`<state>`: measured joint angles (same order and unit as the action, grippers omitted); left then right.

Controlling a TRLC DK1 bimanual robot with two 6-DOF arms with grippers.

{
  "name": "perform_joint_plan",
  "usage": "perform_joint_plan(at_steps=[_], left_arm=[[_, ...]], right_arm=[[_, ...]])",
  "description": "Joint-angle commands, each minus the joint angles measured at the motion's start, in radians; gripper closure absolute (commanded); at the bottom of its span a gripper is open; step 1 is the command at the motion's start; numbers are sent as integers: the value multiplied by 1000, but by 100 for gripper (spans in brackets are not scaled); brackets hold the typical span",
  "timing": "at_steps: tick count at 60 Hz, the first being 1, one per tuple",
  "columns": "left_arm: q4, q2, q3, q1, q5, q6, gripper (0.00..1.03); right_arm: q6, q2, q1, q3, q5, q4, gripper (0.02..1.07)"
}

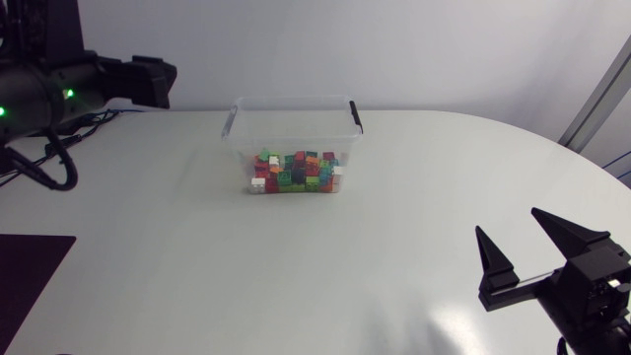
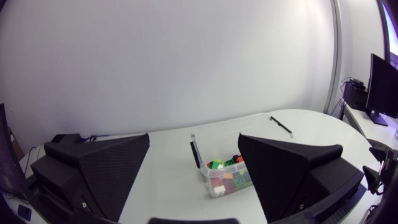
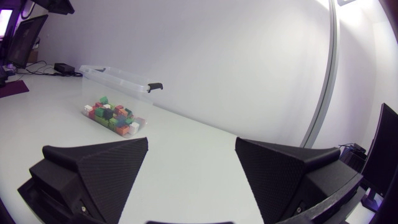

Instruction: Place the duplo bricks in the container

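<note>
Inside container [image 1: 296,101]: duplo bricks [image 1: 296,174]; left fingers [image 2: 102,168], right fingers [image 1: 491,262] spread.

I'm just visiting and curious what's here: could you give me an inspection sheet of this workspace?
Surface: white table, rounded edge.
Job's things: clear container near the middle; coloured bricks all inside it, none seen loose.
Clutter: dark mat at the table's edge.
Grippers: left gripper open, empty, raised and facing the container; right gripper open, empty, well away from the container.
Cables: black cable looped on the table near the left gripper.
Surroundings: white wall behind, monitors and a desk beyond the table.
</note>
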<state>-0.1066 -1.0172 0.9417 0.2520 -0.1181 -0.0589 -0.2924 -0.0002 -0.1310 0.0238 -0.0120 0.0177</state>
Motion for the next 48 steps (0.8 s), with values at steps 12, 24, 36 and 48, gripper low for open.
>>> perform_joint_plan(at_steps=[12,24,36,48], left_arm=[[30,259,-288,-46,-8,-56,4],[64,442,-472,-88,-8,-65,4],[77,585,-586,-128,9,-55,5],[85,692,-674,-159,36,-27,6]], right_arm=[[61,-7,27,-28,67,-50,6],[91,-7,47,-28,96,-50,6],[125,-6,76,-28,89,-46,6],[166,-5,90,-27,70,-39,6]])
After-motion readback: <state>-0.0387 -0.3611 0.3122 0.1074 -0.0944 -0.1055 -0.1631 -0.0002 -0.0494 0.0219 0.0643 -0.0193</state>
